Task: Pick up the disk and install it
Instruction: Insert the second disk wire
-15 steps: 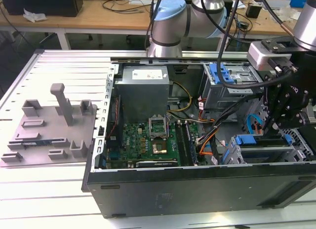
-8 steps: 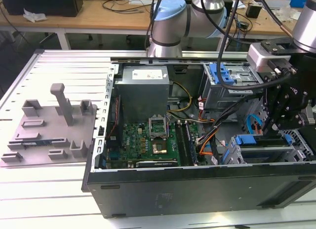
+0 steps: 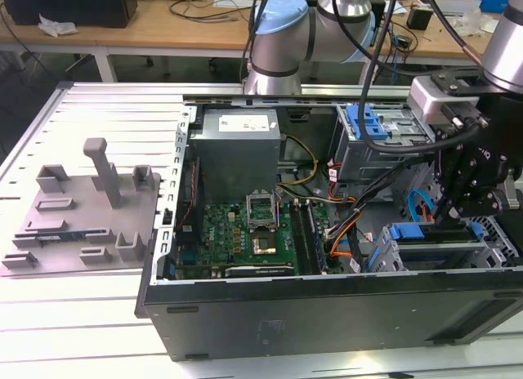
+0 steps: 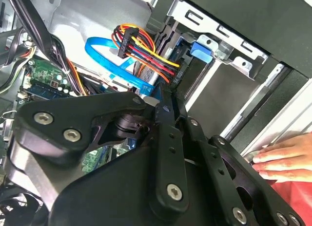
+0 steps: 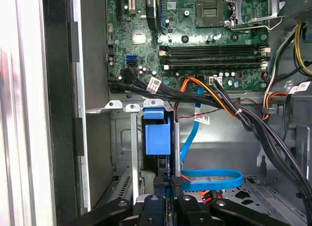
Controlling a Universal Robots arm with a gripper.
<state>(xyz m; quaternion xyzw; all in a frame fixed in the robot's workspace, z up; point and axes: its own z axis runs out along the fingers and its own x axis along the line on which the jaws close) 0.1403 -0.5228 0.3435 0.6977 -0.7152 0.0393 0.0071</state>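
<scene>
The disk (image 5: 157,136) stands on edge in a slot of the metal drive cage (image 5: 122,138), its bright blue carrier bracket facing up. In the exterior view the disk (image 3: 406,232) sits in the cage at the open case's near corner on the exterior view's right. My gripper (image 5: 169,183) hangs right over the disk's end, with the black fingers (image 5: 179,187) drawn close together and only a sliver between them. From the second wrist view my gripper (image 4: 165,97) points down into the case beside the cage. In the exterior view the gripper (image 3: 449,209) is just right of the blue bracket.
A blue flat cable (image 5: 209,179) and bundled wires (image 5: 234,109) run close by the cage. The motherboard (image 3: 245,236), a grey power supply box (image 3: 237,150) and a grey box with a blue latch (image 3: 368,122) fill the case. A hand (image 4: 282,160) rests on the table's edge.
</scene>
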